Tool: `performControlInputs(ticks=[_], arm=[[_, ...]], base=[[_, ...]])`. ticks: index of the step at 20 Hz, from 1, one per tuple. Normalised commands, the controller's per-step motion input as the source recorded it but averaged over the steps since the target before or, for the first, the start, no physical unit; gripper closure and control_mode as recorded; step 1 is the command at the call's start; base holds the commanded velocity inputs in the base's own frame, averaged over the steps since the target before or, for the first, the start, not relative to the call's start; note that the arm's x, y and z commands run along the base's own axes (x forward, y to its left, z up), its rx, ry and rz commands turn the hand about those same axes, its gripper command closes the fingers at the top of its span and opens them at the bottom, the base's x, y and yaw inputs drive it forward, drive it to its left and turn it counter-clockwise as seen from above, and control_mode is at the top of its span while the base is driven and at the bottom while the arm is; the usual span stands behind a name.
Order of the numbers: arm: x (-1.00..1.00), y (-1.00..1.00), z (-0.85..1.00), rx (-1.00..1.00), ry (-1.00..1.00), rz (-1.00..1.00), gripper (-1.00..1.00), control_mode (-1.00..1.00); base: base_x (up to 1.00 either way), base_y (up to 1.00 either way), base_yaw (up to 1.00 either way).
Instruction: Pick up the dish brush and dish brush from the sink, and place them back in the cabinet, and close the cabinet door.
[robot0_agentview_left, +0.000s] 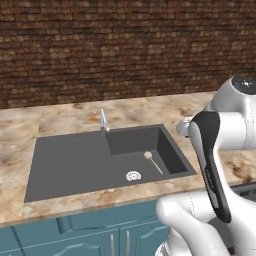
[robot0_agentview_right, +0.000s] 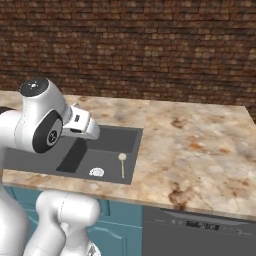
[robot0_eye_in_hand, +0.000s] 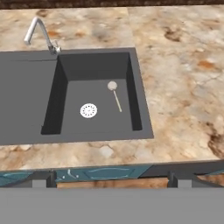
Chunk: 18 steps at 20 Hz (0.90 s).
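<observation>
The dark grey sink is set in the marbled counter, with a deeper basin on its right side. One dish brush, pale with a round head and thin handle, lies flat on the basin floor, right of the round drain. My gripper hangs above the counter's front edge, well short of the brush, open with nothing between its fingertips. The cabinet and the cabinet door are in view.
A small grey faucet stands behind the sink. A brick wall backs the counter. Low teal cupboards and a dark dishwasher front sit below.
</observation>
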Motion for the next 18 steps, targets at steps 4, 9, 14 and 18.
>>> performControlInputs(ticks=[4, 9, 14, 18], arm=[[0.10, 0.00, -0.28, 0.00, 0.04, 0.00, -1.00, -1.00], [0.14, 0.00, -0.30, 0.00, 0.03, 0.00, -1.00, -1.00], [0.17, 0.00, -0.30, 0.00, 0.03, 0.00, -1.00, -1.00], [0.16, 0.00, -0.27, 0.00, 0.04, 0.00, -1.00, -1.00]], base=[[0.00, 0.00, 0.00], [0.00, 0.00, 0.00], [0.00, 0.00, 0.00], [0.00, 0.00, 0.00]])
